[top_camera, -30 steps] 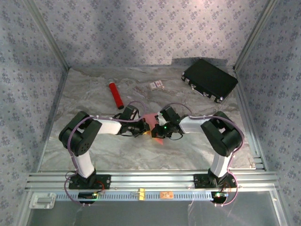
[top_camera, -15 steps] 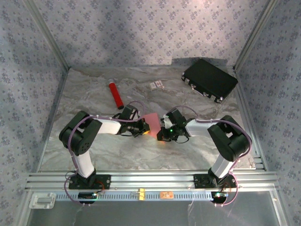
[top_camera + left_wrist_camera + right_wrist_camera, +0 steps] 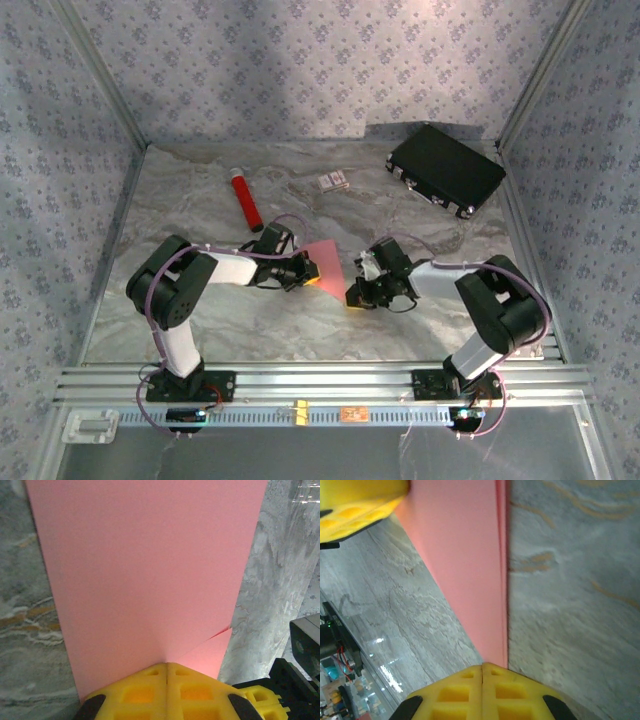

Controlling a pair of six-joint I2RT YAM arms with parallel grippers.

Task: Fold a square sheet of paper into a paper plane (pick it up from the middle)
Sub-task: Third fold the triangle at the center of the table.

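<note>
- The marbled table [image 3: 200, 320]: the square sheet of paper [image 3: 150, 570] is held over its middle, between both arms.
- The sheet looks light, limp and easily creased, so I judge mid-edge pinches safest.
- The left gripper [image 3: 166, 665] is pinched tight on one edge.
- The right gripper [image 3: 482, 665] is shut at the folded near tip.

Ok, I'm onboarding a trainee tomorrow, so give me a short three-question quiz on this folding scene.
1. True or false: the left jaws are shut on the paper.
2. Which lies nearest the case? A) card B) cylinder C) paper
3. Fill in: the case is coloured ____.

Key: 1 true; 2 A; 3 black.
</note>
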